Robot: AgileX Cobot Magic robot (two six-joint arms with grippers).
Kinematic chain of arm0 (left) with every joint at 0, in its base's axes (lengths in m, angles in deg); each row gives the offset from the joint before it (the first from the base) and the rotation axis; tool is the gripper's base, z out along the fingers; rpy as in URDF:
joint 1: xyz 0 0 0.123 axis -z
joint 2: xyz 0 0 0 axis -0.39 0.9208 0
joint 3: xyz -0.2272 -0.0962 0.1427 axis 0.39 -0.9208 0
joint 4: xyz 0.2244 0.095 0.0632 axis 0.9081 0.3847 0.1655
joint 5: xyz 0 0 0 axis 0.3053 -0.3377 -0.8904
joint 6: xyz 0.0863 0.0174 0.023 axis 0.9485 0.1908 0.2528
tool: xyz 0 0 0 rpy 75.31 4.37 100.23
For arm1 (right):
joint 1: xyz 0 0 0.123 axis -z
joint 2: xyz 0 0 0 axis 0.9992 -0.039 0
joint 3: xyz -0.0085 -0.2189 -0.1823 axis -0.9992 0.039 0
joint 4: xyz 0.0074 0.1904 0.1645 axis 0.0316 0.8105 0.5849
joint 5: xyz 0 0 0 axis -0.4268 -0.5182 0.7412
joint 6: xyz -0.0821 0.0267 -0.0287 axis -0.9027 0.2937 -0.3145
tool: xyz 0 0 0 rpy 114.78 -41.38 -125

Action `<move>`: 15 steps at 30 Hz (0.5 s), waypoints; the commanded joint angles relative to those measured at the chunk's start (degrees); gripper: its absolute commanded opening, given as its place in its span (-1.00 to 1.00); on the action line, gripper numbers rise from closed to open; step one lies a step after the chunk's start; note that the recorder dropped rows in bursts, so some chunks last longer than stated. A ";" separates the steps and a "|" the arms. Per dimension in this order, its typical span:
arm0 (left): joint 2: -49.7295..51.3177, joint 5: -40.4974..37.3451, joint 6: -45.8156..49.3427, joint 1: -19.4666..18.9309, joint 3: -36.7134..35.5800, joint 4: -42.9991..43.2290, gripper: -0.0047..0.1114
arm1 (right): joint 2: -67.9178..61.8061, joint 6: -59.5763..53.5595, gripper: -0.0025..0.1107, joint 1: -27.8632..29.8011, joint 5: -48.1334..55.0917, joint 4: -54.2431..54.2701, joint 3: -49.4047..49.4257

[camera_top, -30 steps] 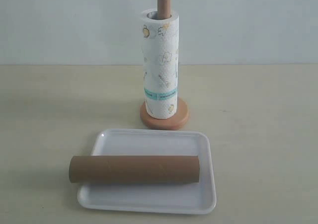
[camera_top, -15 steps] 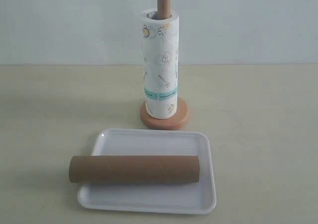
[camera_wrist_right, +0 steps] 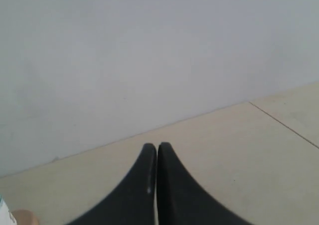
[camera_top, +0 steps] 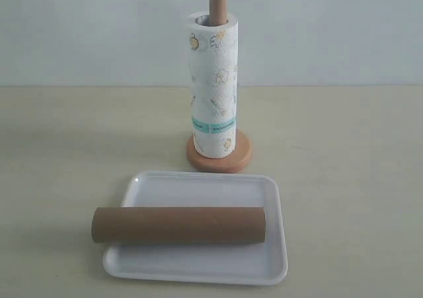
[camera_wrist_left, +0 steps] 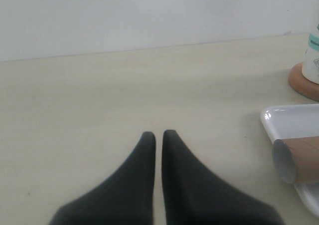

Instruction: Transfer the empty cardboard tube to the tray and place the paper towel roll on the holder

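Observation:
The brown cardboard tube point(camera_top: 178, 224) lies across the white tray point(camera_top: 198, 261), its left end jutting past the rim. Behind it the printed paper towel roll point(camera_top: 213, 86) stands upright on the wooden holder point(camera_top: 219, 158), the pole's rounded top showing above the roll. Neither gripper shows in the exterior view. In the left wrist view my left gripper point(camera_wrist_left: 159, 135) is shut and holds nothing, with the tube's open end point(camera_wrist_left: 289, 158) and the tray's corner point(camera_wrist_left: 279, 122) off to one side. My right gripper point(camera_wrist_right: 157, 147) is shut on nothing, over bare table.
A pale wall rises behind the beige table point(camera_top: 344, 146). The holder's base point(camera_wrist_left: 303, 81) and the roll's lower edge point(camera_wrist_left: 314, 60) show at the edge of the left wrist view. A seam line in the table point(camera_wrist_right: 284, 122) runs through the right wrist view.

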 commanded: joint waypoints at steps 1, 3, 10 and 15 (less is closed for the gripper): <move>-0.22 0.18 -0.27 -0.17 -0.21 -0.27 -0.85 | 0.41 -2.13 -0.96 0.40 -0.81 0.05 1.61; -0.22 0.18 -0.27 -0.17 -0.21 -0.27 -0.85 | 1.92 -3.99 -0.96 0.16 -1.43 0.05 1.61; -0.22 0.18 -0.27 -0.17 -0.21 -0.27 -0.85 | 2.82 -31.93 -0.96 -0.24 -2.39 21.34 1.61; -0.22 0.18 -0.27 -0.17 -0.21 -0.27 -0.85 | 2.82 -48.60 -0.96 -0.24 -2.49 35.89 1.61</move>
